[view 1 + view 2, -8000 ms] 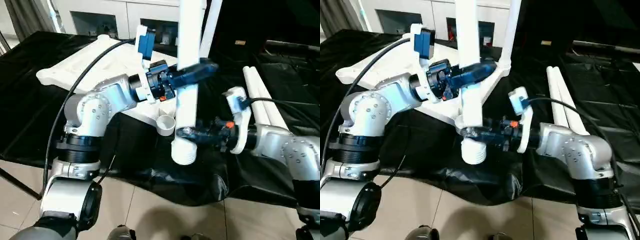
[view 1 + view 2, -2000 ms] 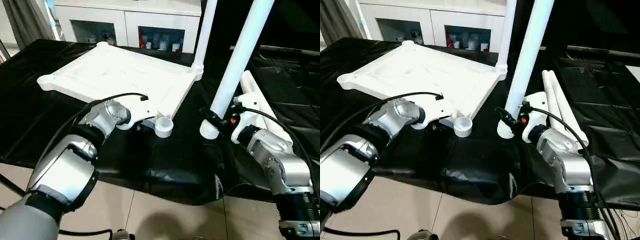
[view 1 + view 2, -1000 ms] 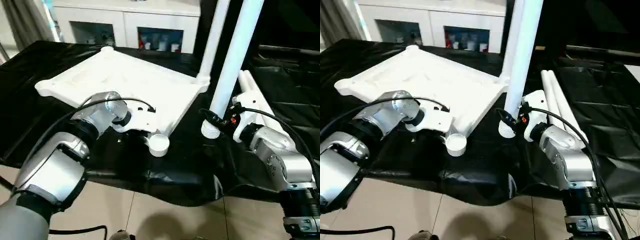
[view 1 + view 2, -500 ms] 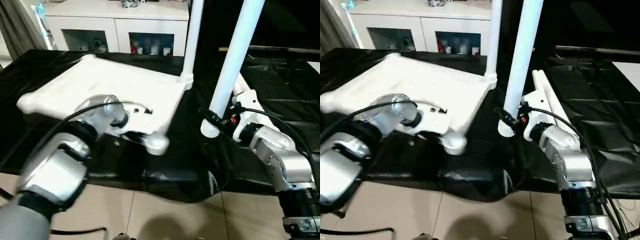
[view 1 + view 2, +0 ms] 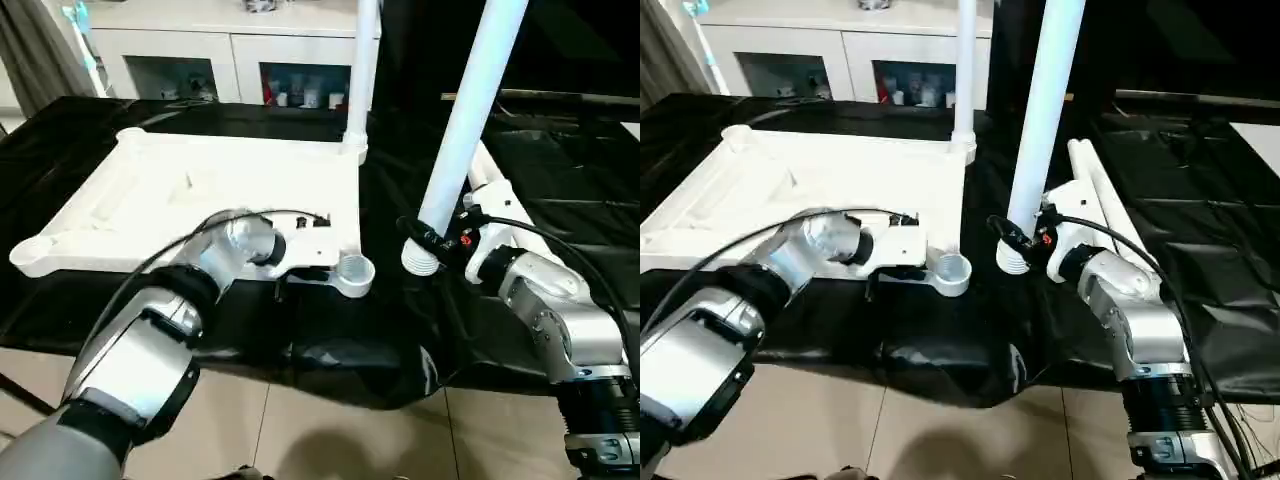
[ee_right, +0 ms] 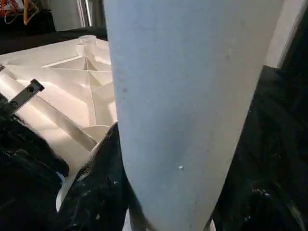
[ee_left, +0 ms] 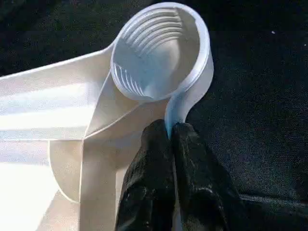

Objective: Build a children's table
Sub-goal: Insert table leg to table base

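A table draped in a wrinkled black cloth (image 5: 330, 340) carries the work. The white tabletop (image 5: 200, 200) lies on it, ribbed underside up. Well to the right of the tabletop, two spare white legs (image 5: 1095, 185) lie side by side on the cloth.

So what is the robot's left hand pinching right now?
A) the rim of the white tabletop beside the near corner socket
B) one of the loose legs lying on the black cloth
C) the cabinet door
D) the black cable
A: in the left wrist view the two black fingers are closed on the thin white edge of the tabletop, just below the round corner socket.
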